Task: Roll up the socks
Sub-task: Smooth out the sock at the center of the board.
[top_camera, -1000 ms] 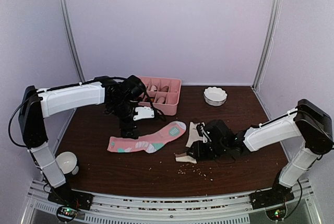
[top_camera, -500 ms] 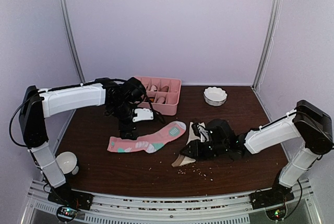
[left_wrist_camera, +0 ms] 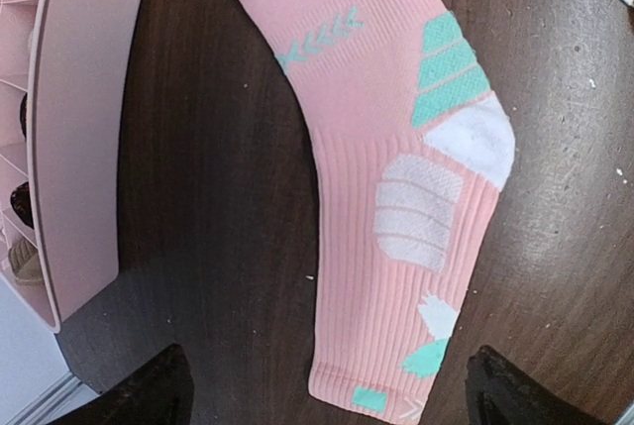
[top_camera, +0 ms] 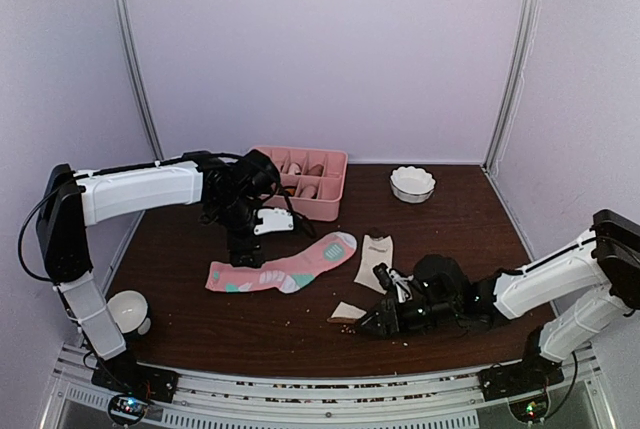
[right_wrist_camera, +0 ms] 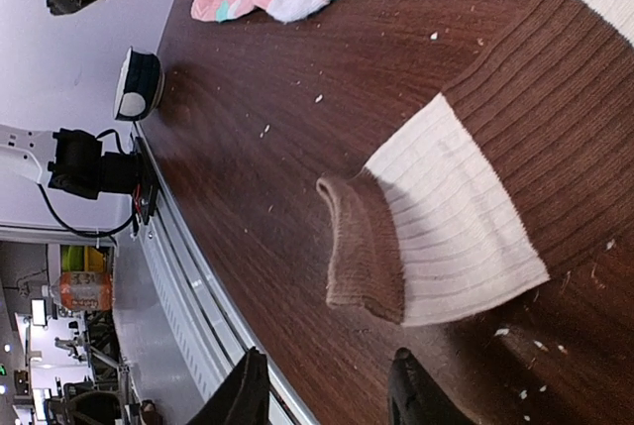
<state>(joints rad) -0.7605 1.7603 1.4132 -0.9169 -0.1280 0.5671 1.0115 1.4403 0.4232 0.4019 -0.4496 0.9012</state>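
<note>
Lying flat on the bench (top_camera: 200, 334), the pink sock (top_camera: 285, 274) was seen stretched out left of centre, its teal and white patches facing up. The cream sock (top_camera: 375, 257) was found just to its right, apart from it, running toward the near edge. Its near brown end (right_wrist_camera: 362, 247) was turned up in a small fold, as shown by the right wrist view.

The left hand (top_camera: 245, 249) was held above the pink sock's left end, its fingers spread wide on either side of the sock's width and nothing gripped between them. The right hand (top_camera: 365, 327) was lowered close to the bench beside the cream sock's folded end. Its fingers (right_wrist_camera: 248, 390) were parted, only bare bench was seen in the gap, and the sock lay just beyond the tips, not gripped.

Small pale crumbs (top_camera: 385, 327) were scattered around that end. A pink tray (top_camera: 320, 211) was placed behind the pink sock, a white bowl (top_camera: 412, 184) farther right near the back wall, and a cup (top_camera: 128, 311) at the bench's near left corner.
</note>
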